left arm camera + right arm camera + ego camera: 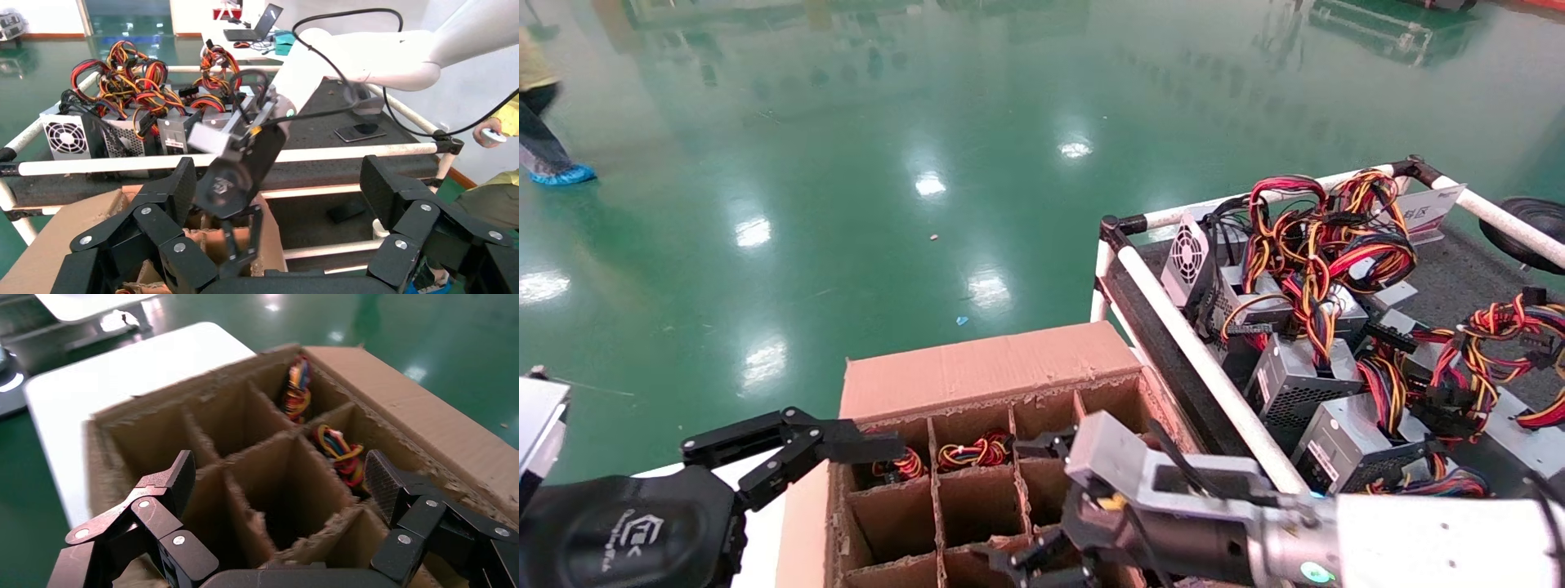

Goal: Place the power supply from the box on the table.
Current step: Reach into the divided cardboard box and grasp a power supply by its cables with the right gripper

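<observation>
Right claw spread wide, tilted over box cells.

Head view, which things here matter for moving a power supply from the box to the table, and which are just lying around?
Job:
box
power supply, wires showing in a cell
table
right gripper, open over the box

Bystanders:
left gripper, open beside the box
phone on the table
laptop behind

Power supply bodies sunk out of sight in the box cells, only wire bundles showing, box's near rows cut off, right gripper fingertips in view
</observation>
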`<control>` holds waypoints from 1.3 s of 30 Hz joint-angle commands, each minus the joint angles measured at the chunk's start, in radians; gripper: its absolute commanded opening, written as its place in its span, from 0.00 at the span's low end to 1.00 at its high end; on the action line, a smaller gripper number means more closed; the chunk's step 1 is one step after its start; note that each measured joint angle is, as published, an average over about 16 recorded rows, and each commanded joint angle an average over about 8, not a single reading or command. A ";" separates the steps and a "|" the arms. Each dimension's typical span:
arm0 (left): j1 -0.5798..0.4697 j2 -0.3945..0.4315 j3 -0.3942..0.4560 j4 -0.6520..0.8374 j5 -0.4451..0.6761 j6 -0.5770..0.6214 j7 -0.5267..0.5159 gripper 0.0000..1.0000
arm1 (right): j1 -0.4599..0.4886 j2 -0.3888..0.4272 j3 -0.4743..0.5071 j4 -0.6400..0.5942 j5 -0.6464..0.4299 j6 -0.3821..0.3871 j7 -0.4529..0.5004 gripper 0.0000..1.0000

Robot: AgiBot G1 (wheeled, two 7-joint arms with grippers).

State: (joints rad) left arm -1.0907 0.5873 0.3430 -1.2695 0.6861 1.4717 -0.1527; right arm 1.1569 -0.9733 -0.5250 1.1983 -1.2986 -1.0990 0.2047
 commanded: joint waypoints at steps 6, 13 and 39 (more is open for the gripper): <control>0.000 0.000 0.000 0.000 0.000 0.000 0.000 1.00 | 0.041 -0.075 -0.027 -0.091 -0.055 0.049 0.004 1.00; 0.000 0.000 0.000 0.000 0.000 0.000 0.000 1.00 | 0.083 -0.138 -0.038 -0.184 -0.075 0.073 -0.007 0.40; 0.000 0.000 0.001 0.000 0.000 0.000 0.000 1.00 | 0.155 -0.284 -0.051 -0.468 -0.092 0.117 -0.113 0.00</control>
State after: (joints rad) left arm -1.0909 0.5871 0.3437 -1.2695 0.6857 1.4714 -0.1523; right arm 1.3117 -1.2574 -0.5748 0.7333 -1.3889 -0.9820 0.0930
